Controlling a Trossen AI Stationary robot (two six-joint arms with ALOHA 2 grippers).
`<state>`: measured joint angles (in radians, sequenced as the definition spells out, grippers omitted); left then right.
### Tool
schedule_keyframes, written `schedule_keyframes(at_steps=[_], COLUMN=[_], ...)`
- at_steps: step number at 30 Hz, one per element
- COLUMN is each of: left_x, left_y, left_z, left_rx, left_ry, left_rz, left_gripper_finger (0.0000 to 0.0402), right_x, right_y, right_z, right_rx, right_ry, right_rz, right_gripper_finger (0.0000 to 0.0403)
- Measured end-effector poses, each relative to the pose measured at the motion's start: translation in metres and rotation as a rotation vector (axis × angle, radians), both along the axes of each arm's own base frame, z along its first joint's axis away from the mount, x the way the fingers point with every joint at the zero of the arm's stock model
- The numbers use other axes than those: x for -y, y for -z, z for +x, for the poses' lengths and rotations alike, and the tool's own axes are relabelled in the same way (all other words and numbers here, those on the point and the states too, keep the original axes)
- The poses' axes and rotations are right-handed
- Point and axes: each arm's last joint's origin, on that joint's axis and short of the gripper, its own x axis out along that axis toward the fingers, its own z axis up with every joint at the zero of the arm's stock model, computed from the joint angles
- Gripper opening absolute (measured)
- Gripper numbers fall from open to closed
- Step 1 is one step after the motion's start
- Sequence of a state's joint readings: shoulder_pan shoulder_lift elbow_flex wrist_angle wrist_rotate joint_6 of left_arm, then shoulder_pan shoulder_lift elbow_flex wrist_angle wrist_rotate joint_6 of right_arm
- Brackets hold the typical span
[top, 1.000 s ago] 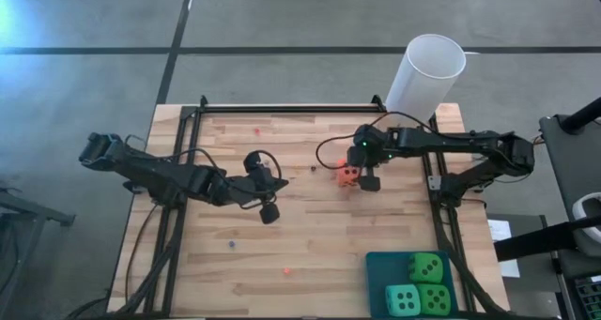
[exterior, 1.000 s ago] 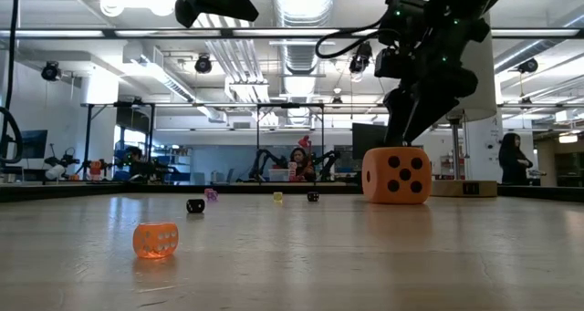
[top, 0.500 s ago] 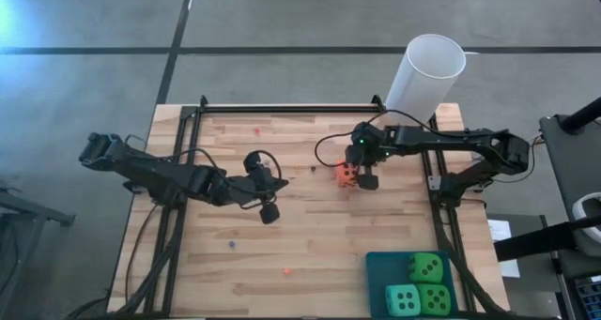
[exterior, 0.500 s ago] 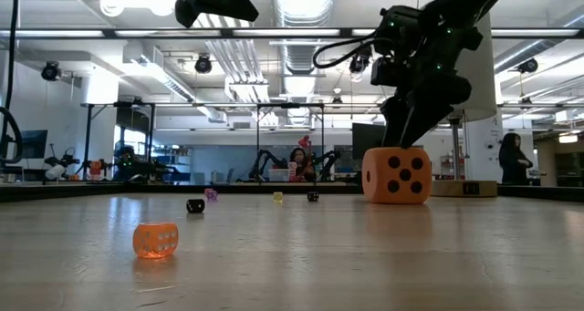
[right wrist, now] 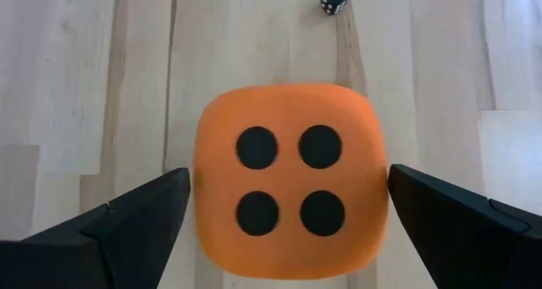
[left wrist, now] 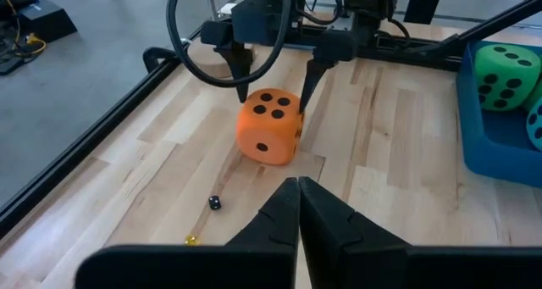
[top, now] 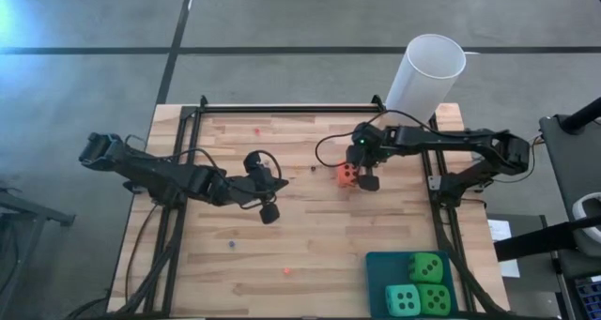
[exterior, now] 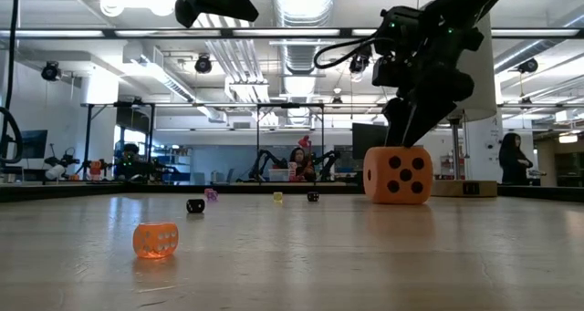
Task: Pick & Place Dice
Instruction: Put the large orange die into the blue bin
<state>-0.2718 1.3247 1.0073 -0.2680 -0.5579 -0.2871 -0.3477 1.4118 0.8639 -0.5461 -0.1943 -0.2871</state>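
- My right end effector hangs over the orange-red die mid-bench, fingers spread wide, one on each side of it and clear of its faces; nothing is held.
- Risk: the die looks soft. An off-centre close could squeeze it sideways so it pops out or rolls.
- Risk: if one finger touches first, I expect the die to skid across the smooth bench.
- Left end effector waits mid-bench to the left, fingers together, empty.
- Two green dice and the turquoise die already sit in the blue tray at the near right corner.
- Tiny stray dice lie about; a low carry might clip them.
- No readable brands, labels or writing; only pips.
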Motion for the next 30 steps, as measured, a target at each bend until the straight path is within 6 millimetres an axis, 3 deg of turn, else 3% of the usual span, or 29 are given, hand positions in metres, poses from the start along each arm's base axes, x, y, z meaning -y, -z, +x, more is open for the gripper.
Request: schedule_keyframes(at_steps=[9,30], left_x=[0.000,0.000], left_y=[0.000,0.000], left_z=[0.000,0.000], left_rx=[0.000,0.000], left_ry=[0.000,0.000], left_rz=[0.000,0.000], left_gripper_finger=[0.0015,0.0015], right_x=[0.000,-0.001], right_y=[-0.007,0.003], right_z=[0.000,-0.002], right_rx=[0.023,-0.007], right_ry=[-0.001,-0.036], right_rz=[-0.023,-0.032], right_gripper_finger=[0.0400,0.0400])
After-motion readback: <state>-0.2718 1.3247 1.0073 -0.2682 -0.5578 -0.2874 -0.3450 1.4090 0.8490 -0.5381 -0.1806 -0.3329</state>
